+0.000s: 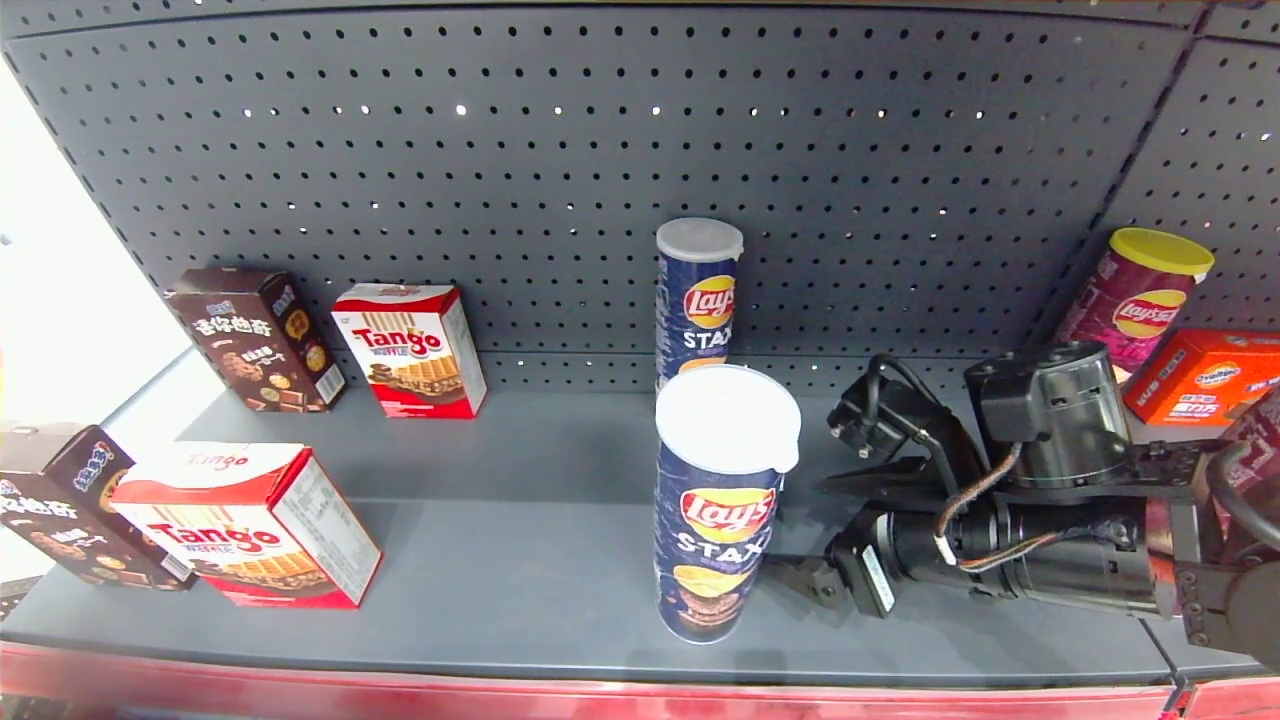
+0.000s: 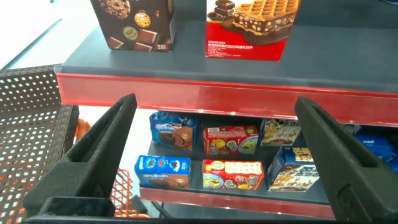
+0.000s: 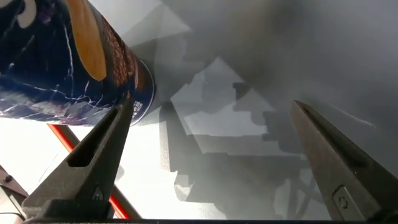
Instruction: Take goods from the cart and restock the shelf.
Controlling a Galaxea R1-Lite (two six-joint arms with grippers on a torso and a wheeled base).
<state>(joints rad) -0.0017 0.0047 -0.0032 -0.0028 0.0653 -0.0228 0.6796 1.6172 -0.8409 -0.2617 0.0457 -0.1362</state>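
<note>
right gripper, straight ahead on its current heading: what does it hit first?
Most likely the front blue chips can. The right gripper is open, low, and points at the can's lower part. In the wrist view one finger lines up with the can's base edge, so that finger probably touches first. Depth is unclear.

Spread hand (image 3: 211, 106), perhaps touching blue can (image 3: 62, 56).

The front chip can (image 1: 715, 520) and rear chip can (image 1: 697, 300) are showing navy blue with red-and-yellow badges under white lids. A maroon can (image 1: 1140, 295) is wearing a yellow lid. The orange box (image 1: 1205, 378) is glowing bright, the near wafer box (image 1: 250, 525) is showing red and white, and the pegboard (image 1: 600, 150) is looking dark grey, dotted with holes.
</note>
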